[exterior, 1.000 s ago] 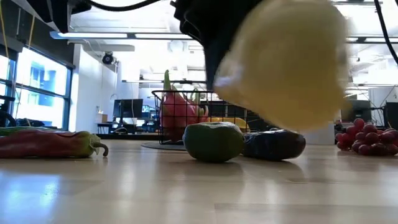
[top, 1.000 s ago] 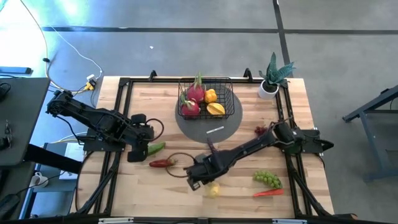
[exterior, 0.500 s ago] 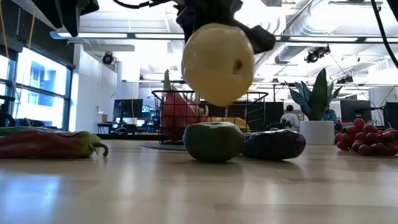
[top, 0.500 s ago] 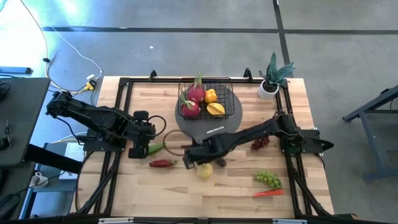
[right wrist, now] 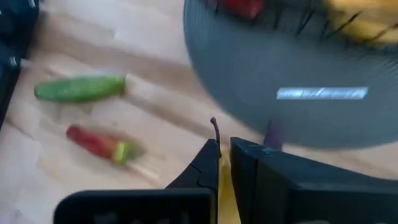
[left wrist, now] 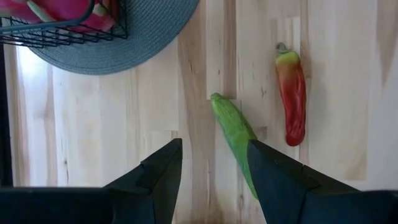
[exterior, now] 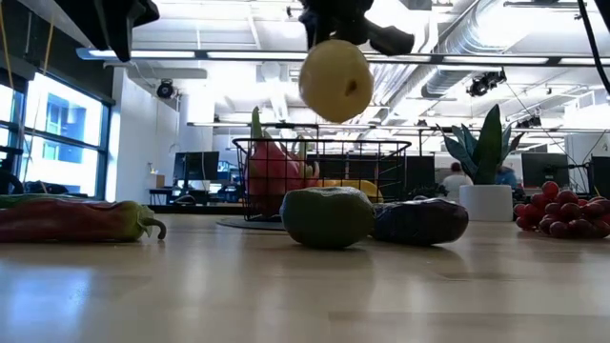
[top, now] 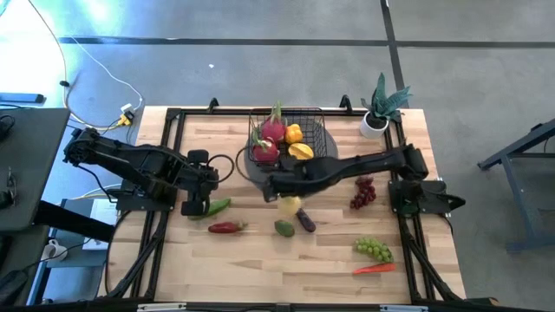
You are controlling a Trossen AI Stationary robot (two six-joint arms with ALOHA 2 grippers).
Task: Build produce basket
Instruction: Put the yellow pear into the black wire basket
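Note:
My right gripper (top: 283, 192) is shut on the stem of a pale yellow round fruit (exterior: 335, 81), in the air just near of the grey mat. The black wire basket (top: 323, 130) stands on that mat and holds two pink dragon fruits (top: 271, 130) and yellow and orange pieces (top: 299, 149). My left gripper (left wrist: 214, 155) is open well above the table; one end of the green cucumber (left wrist: 235, 132) lies below its fingers, untouched. A red chilli (top: 227, 227), a green round piece (top: 284, 228) and a purple eggplant (top: 305, 219) lie on the table. My right gripper pinches the yellow fruit's stem between its two fingers (right wrist: 208, 165), coming from above and pointing down. The fruit is lifted clear, hanging below the fingers high over the table. A thin dark stem (right wrist: 214, 127) sticks out past the fingertips.
Red grapes (top: 362, 192), green grapes (top: 373, 250) and a carrot (top: 375, 269) lie on the table's right half. A potted plant (top: 381, 104) stands at the far right corner. A black frame (top: 173, 117) borders the table.
My right gripper has carried the yellow fruit from the table's near side toward the far edge and the basket, rising as it went. It has passed over the green piece and the eggplant, which have stayed put.

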